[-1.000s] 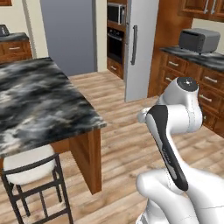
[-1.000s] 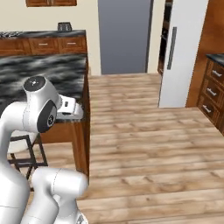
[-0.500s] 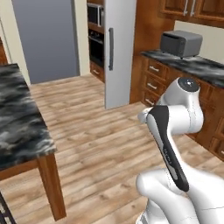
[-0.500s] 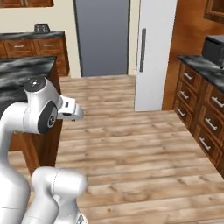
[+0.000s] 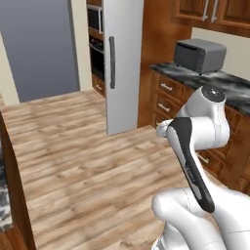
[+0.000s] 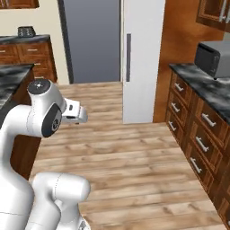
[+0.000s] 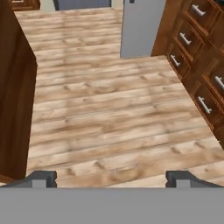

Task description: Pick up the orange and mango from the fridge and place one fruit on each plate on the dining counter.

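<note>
Wooden floor (image 5: 88, 161) spans the left base view; fridge (image 5: 122, 63) stands open at far centre, toaster (image 5: 200, 54) on the right bench (image 5: 229, 90). Right base view: fridge (image 6: 141, 58) far centre, dining bench (image 6: 11, 78) left. Hand view: jaws released, empty, fingertips (image 7: 41, 178) wide apart above floor.

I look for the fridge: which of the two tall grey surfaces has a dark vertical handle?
The lighter grey fridge, right of the darker, plain panel.
</note>
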### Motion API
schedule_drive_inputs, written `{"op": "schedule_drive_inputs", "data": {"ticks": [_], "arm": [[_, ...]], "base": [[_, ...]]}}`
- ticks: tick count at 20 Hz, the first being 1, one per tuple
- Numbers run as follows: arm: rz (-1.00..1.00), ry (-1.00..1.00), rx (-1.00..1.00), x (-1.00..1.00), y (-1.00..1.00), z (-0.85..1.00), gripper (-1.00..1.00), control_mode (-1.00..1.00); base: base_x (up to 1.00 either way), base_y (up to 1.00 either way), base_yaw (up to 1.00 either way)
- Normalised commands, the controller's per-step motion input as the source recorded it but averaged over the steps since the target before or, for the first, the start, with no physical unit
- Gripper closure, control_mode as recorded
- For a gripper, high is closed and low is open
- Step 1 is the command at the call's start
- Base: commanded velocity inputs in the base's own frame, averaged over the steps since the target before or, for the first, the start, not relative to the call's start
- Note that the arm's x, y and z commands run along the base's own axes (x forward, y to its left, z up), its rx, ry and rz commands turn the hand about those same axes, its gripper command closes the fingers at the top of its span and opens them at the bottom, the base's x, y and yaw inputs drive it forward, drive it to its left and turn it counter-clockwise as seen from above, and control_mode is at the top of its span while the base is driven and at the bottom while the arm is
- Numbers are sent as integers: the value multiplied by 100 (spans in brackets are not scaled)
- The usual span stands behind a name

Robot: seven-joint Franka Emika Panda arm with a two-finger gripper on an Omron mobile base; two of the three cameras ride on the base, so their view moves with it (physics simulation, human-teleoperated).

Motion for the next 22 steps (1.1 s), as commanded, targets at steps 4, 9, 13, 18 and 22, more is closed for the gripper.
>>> {"op": "schedule_drive_inputs", "data": {"ticks": [4,9,13,18,22], "arm": [[0,0,0,0,0,0,-100,100],[0,0,0,0,0,0,-100,100],[0,0,0,0,0,0,-100,100],[0,0,0,0,0,0,-100,100],[0,0,0,0,0,0,-100,100]], "base": [[100,28,-13],[100,32,-47],[100,77,-36],[100,81,5],[100,39,28]]}}
